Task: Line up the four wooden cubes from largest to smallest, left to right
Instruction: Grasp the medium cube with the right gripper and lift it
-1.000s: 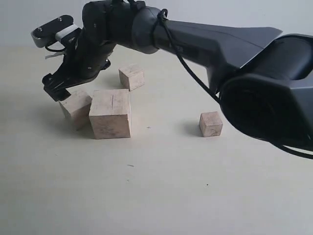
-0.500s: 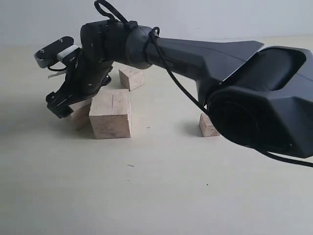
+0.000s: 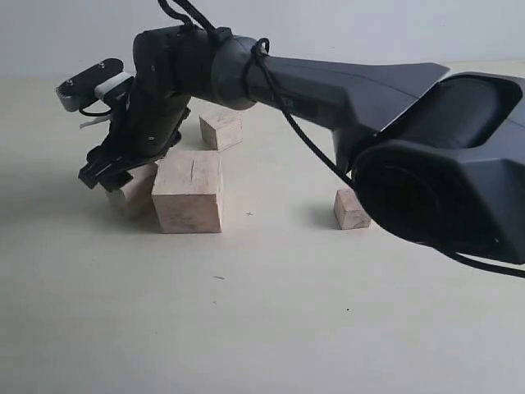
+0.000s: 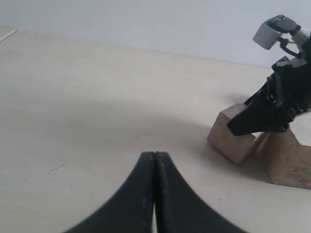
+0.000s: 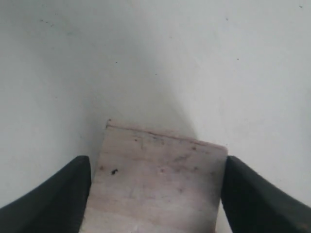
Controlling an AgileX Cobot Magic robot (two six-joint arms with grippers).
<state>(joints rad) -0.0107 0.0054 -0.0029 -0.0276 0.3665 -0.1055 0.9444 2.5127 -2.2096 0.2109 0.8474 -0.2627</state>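
Four pale wooden cubes sit on the table. The largest cube [image 3: 189,203], with a thin slit on top, stands left of centre. Touching its left side is a mid-sized cube [image 3: 134,194] [image 4: 233,141] [image 5: 160,184]. My right gripper [image 3: 102,174] [image 5: 156,160] has reached across and is shut on this mid-sized cube, one finger against each side. Another cube [image 3: 221,129] lies behind the largest. The smallest cube [image 3: 349,211] is at the right, partly hidden by the right arm. My left gripper [image 4: 154,155] is shut and empty, well above bare table.
The right arm's dark body [image 3: 443,164] fills the right side of the exterior view and stretches over the table's middle. The pale tabletop [image 3: 246,312] spreads out in front of the cubes. The left wrist view shows the right gripper [image 4: 272,109] over the cube.
The right gripper has come down from above the mid-sized cube and closed its fingers around it. The arm's body has swung lower, covering part of the smallest cube.
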